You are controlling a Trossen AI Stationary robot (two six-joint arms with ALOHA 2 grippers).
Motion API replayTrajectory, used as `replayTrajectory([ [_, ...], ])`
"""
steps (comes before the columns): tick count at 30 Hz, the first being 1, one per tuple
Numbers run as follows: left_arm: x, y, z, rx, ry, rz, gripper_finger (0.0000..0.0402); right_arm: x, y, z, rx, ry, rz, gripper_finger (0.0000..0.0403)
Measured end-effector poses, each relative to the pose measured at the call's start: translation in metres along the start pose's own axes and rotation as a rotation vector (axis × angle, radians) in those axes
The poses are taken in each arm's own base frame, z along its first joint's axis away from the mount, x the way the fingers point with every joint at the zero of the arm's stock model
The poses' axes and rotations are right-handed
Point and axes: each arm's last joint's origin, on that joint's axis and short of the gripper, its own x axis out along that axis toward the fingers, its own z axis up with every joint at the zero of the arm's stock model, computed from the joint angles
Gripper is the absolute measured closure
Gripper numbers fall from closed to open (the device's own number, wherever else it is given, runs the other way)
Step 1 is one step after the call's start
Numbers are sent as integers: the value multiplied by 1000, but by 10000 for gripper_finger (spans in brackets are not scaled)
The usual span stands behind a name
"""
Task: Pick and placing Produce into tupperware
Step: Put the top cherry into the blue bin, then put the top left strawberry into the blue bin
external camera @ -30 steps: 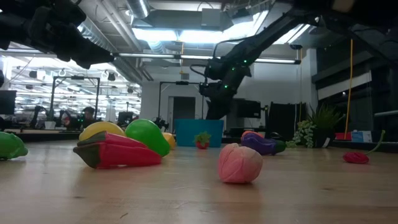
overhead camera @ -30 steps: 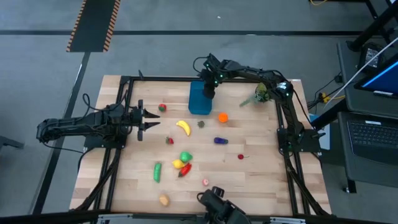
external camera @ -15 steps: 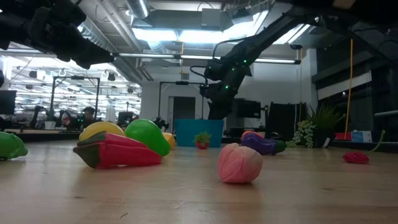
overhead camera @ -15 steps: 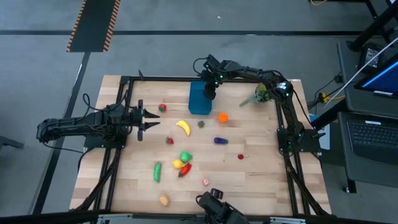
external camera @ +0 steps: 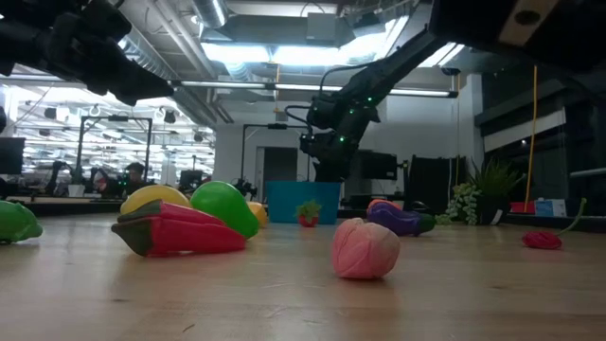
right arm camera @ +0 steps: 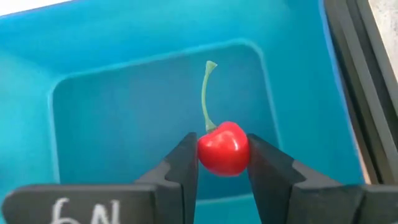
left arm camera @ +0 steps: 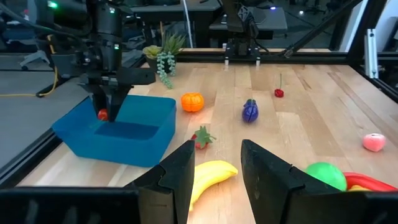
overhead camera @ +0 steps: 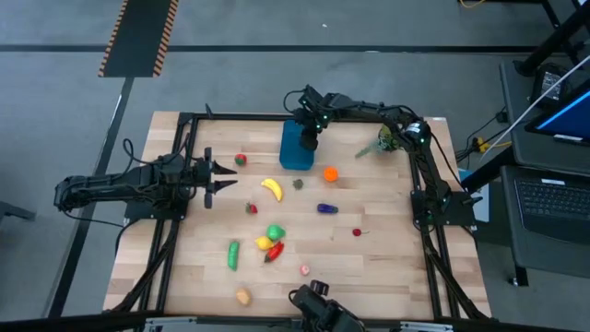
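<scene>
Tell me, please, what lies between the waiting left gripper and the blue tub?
In the high view, one small red fruit with a green top lies between the left gripper and the tub. The right gripper holds a cherry above the tub.

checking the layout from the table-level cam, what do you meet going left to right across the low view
green cucumber → red pepper → teal tub → pink peach → purple eggplant → red cherry
</scene>
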Motion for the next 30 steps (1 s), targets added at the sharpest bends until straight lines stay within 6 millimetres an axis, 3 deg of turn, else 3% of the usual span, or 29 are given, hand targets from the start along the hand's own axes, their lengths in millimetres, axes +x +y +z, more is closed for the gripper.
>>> replayTrajectory([
  [4,0,0,0,0,0,2,278,0,0,0,0,1,0,289],
  [11,0,0,0,0,0,2,278,0,1,0,-10,0,6,243],
  [19,0,0,0,0,0,1,278,-1,1,1,-20,-2,8,257],
  [30,0,0,0,-1,-1,1,278,-51,7,46,19,-86,-7,280],
])
